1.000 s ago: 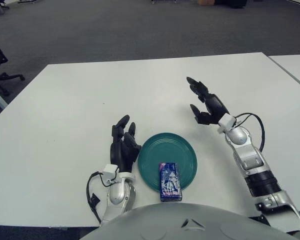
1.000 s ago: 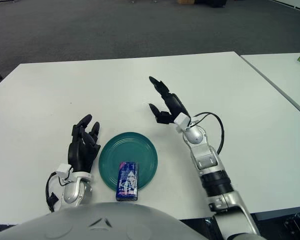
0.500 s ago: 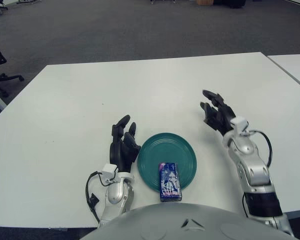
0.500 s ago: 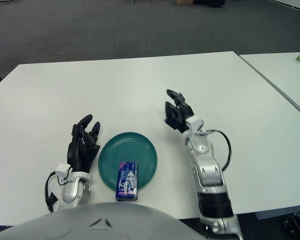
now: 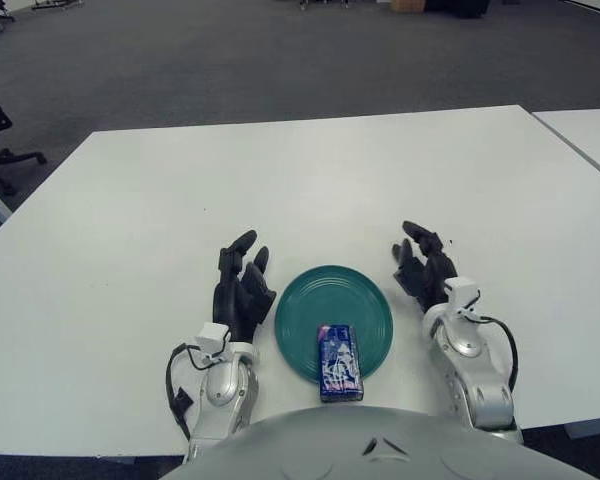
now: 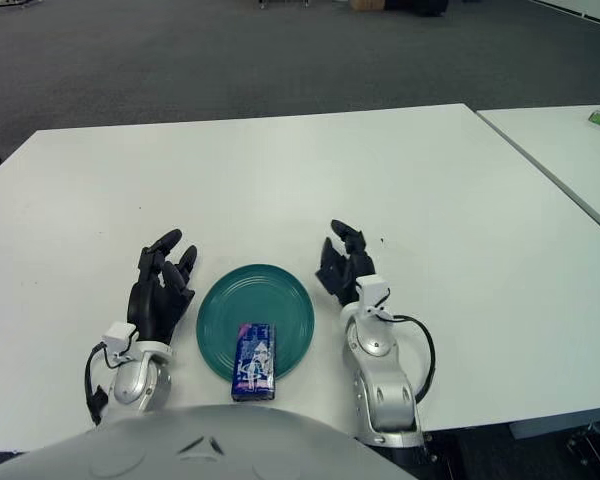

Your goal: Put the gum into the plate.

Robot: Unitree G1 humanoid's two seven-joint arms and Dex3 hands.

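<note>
Gum pack on near edge of green plate; both hands flank the plate, holding nothing.

White table (image 5: 310, 170) has broad bare surface beyond the plate (image 5: 352, 300), out to the far edge and to both sides; a second table (image 6: 570, 150) stands apart on the right across a narrow gap. The plate sits close to the table's near edge. Gum pack (image 5: 339, 362), blue, lies lengthwise on the plate's near part, its near end sticking out past the rim. Left hand (image 5: 241, 290) just left of the plate, fingers loosely extended and pointing away from the robot, nothing held. Right hand (image 5: 423, 268) just right of the plate, fingers relaxed and slightly curled, nothing held, forearm running back toward the near edge. Neither hand touches the plate or the gum.
</note>
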